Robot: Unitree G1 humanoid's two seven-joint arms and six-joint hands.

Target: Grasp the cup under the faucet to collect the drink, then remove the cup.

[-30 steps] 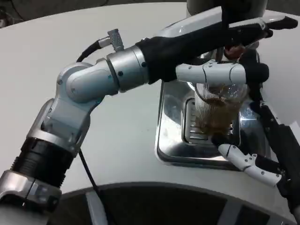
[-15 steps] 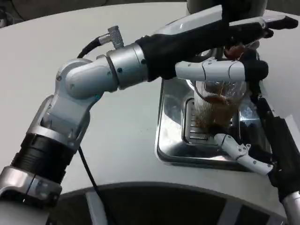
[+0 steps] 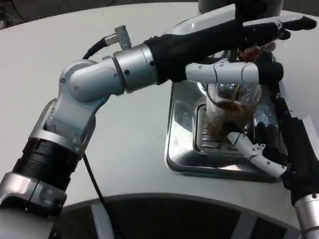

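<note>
Right hand (image 3: 279, 149) nearest, fingers (image 3: 254, 152) open beside the cup (image 3: 230, 117) at its right side, not grasping it. Cup has brown drink in it and stands on the metal drip tray (image 3: 182, 149) on the white surface (image 3: 129, 139). Left hand (image 3: 239, 40) above and behind the cup; fingers (image 3: 224, 73) stretched out, released, one lying across the cup's rim.

The left silver forearm runs from the lower left up across the picture, bent at the elbow, a black cable trailing beside it. Its white-and-black left hand (image 3: 234, 50) is stretched out to the right — upper fingers extended, one white finger (image 3: 219, 73) lying level below them. The right hand (image 3: 271, 147) rises from the lower right corner, fingers apart, one white finger pointing left.
</note>
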